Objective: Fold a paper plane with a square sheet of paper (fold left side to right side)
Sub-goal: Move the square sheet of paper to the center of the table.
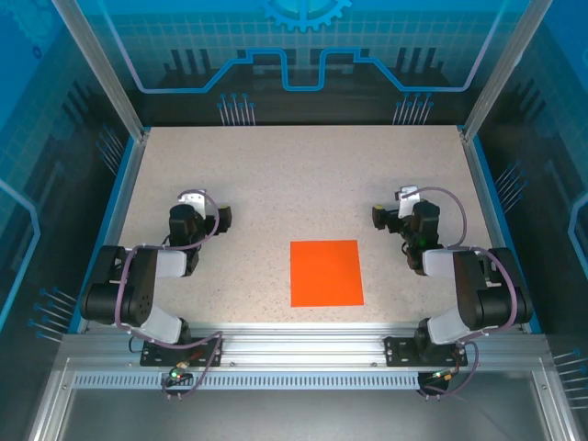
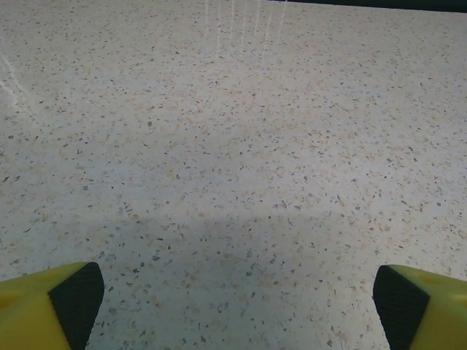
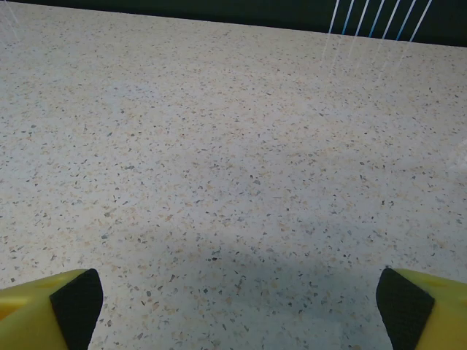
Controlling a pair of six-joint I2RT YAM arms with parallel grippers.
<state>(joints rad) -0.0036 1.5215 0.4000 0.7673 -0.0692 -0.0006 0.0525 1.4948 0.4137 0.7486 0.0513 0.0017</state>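
The square sheet of paper (image 1: 326, 272), bright orange, lies flat and unfolded on the speckled table, near the front edge and a little right of centre. The paper plane is out of view. My left gripper (image 1: 208, 208) hovers well to the sheet's left and further back, open, with bare tabletop between its yellow fingertips (image 2: 76, 300). To the sheet's upper right, my right gripper (image 1: 393, 208) is open too, and its fingertips (image 3: 400, 306) stand wide apart over bare table. Neither gripper touches the paper.
The table (image 1: 303, 175) is bordered by blue rails on the left and right and by a dark panel at the back. Both arm bases sit on the metal rail (image 1: 303, 354) at the near edge.
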